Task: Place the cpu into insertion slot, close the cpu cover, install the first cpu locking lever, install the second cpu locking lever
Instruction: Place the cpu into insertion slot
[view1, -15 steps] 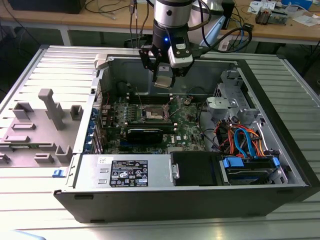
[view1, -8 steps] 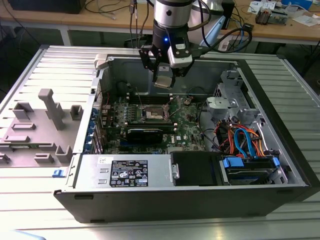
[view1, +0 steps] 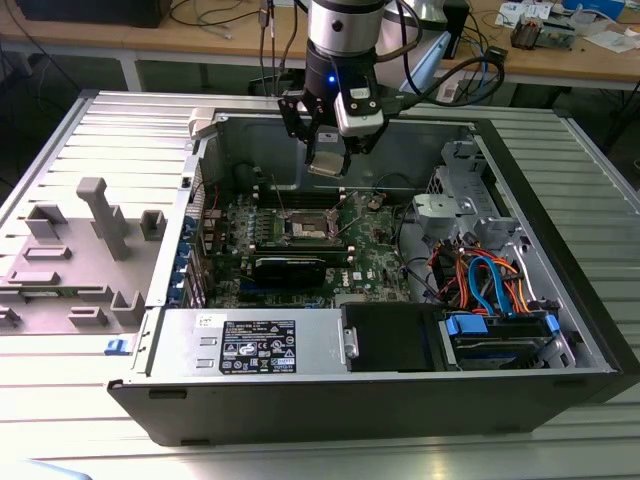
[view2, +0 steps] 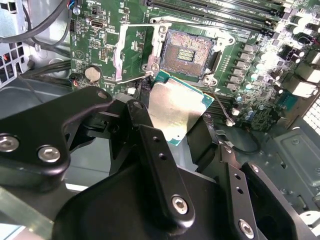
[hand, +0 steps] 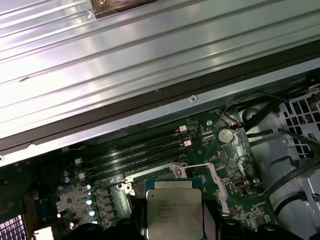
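My gripper (view1: 327, 152) hangs over the open computer case, shut on the cpu (view1: 327, 164), a small flat square chip held well above the motherboard. In the second wrist view the black fingers (view2: 144, 112) clamp the cpu (view2: 175, 107) by two opposite edges. Its silvery top faces the first wrist view as the cpu (hand: 173, 210). The insertion slot (view2: 187, 52) lies bare below and just ahead of the chip, its dark pin field exposed. The cpu cover (view2: 131, 50) stands flipped open beside the slot. The insertion slot (view1: 308, 232) sits mid-board in the exterior view.
Long black memory slots (hand: 135, 155) run beside the socket. A black card (view1: 290, 268) lies nearer the case front. Orange and blue cables (view1: 485, 278) fill the exterior view's right. A grey fixture (view1: 95, 250) stands outside the case on the left.
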